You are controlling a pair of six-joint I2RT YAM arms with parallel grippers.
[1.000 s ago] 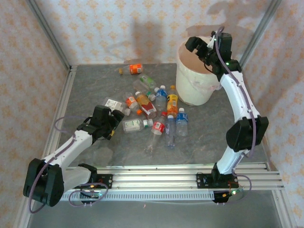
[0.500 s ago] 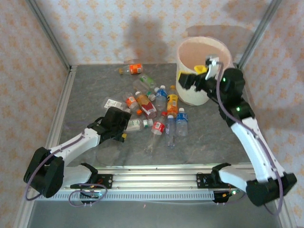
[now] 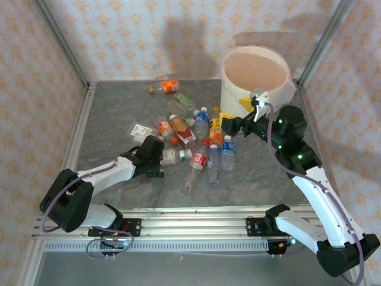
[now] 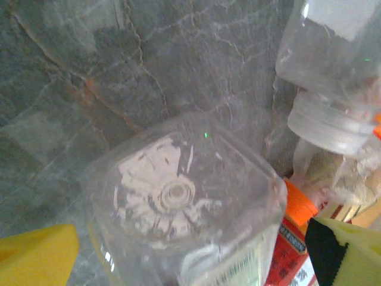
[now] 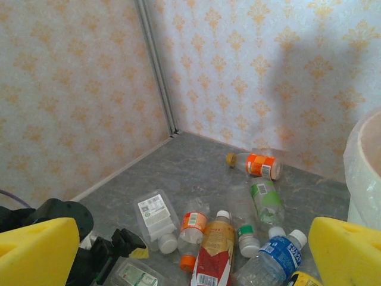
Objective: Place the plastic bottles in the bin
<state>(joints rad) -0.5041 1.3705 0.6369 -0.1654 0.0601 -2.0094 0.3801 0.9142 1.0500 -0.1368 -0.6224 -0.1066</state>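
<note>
Left jaws: spread wide and gripping nothing; the yellow pads (image 4: 36, 256) flank a clear square-based bottle (image 4: 178, 202) seen base-on, with a gap at the right pad.
Just past left jaws: a white bottle neck (image 4: 327, 125) and an orange cap (image 4: 297, 202).
Right jaws: fully spread, empty, raised over the tabletop (image 3: 119, 113).
Beside right jaws: the bin (image 3: 238, 104), upright, just to their right.
Below and ahead of right jaws: plastic bottles (image 3: 186, 134) lying clustered.
Farthest ahead: an orange-labelled bottle (image 5: 260, 165), alone near the wall.

Grey marbled tabletop (image 3: 113, 113), cream walls (image 3: 119, 36) with orange motifs, metal corner posts (image 3: 62, 42); aluminium rail (image 3: 196, 229) along near edge
</note>
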